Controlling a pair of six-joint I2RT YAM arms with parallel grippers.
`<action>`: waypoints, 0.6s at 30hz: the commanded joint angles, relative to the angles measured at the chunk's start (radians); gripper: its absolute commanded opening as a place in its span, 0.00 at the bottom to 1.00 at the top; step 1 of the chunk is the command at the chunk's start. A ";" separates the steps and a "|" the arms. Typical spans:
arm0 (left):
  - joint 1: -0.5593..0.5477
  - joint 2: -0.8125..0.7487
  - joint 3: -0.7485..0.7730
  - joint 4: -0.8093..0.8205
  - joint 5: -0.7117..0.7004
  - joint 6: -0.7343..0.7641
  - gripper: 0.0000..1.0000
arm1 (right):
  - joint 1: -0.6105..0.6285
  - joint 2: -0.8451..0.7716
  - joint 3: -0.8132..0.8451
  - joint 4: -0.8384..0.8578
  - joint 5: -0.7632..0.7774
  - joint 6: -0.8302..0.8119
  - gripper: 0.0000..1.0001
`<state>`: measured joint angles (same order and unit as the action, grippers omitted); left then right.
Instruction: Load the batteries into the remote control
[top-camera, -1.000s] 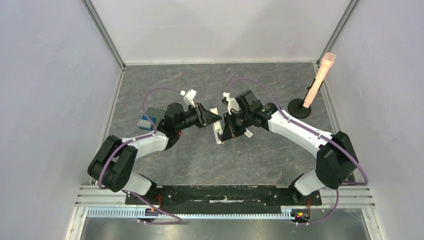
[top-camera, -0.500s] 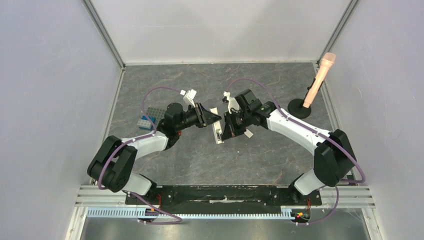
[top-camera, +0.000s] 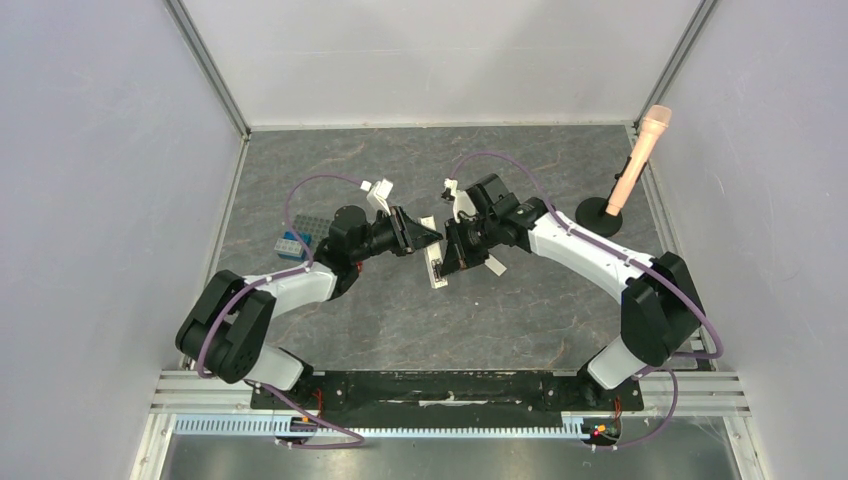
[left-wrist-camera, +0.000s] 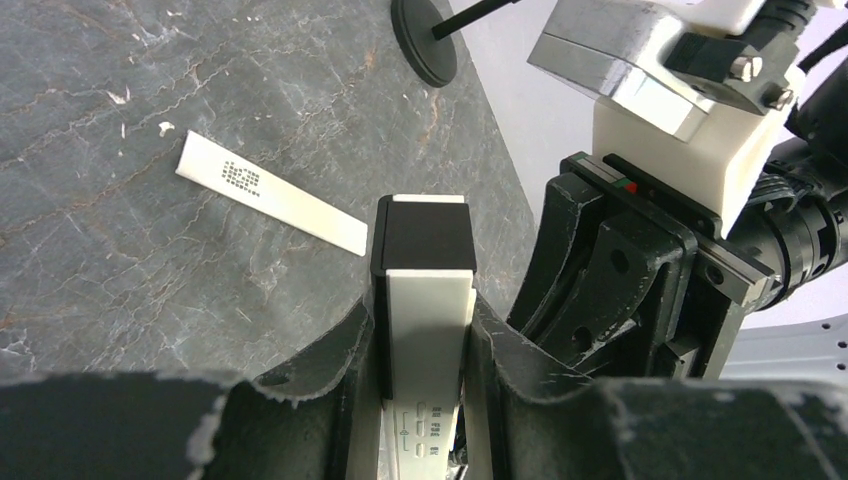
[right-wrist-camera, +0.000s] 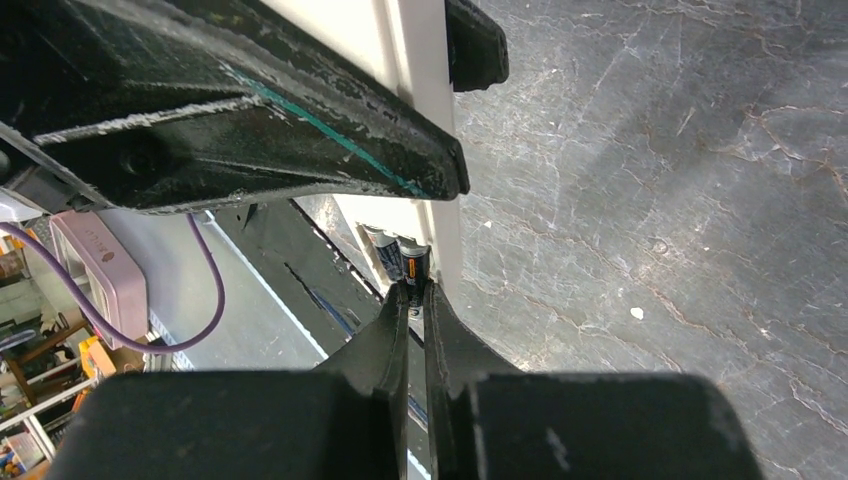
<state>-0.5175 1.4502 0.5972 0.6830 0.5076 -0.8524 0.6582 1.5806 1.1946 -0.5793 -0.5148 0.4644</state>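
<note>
Inside left gripper (left-wrist-camera: 422, 322) — the remote control (left-wrist-camera: 424, 250)

left hand (top-camera: 428, 238) and right hand (top-camera: 452, 250) nose to nose at the remote (top-camera: 435, 264), no pass between. microphone (top-camera: 640, 150) far right, studded plate (top-camera: 297, 238) left, white strip (top-camera: 493, 266) beside right hand. near bench (top-camera: 420, 325) open.

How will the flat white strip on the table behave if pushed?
The flat white strip lies flush on the table, so it probably slides rather than rolls. It looks thin, likely light and hard to pinch.
</note>
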 joint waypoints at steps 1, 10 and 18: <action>-0.010 -0.001 0.016 0.083 0.028 -0.117 0.02 | -0.002 0.011 0.043 0.038 0.067 0.014 0.06; -0.010 -0.030 0.097 -0.097 0.004 -0.147 0.02 | -0.005 -0.025 0.051 0.059 0.105 0.042 0.15; -0.007 -0.026 0.110 -0.092 -0.004 -0.194 0.02 | -0.018 -0.057 0.054 0.064 0.086 0.063 0.25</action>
<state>-0.5167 1.4582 0.6563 0.5426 0.4675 -0.9558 0.6502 1.5585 1.2037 -0.5755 -0.4568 0.5156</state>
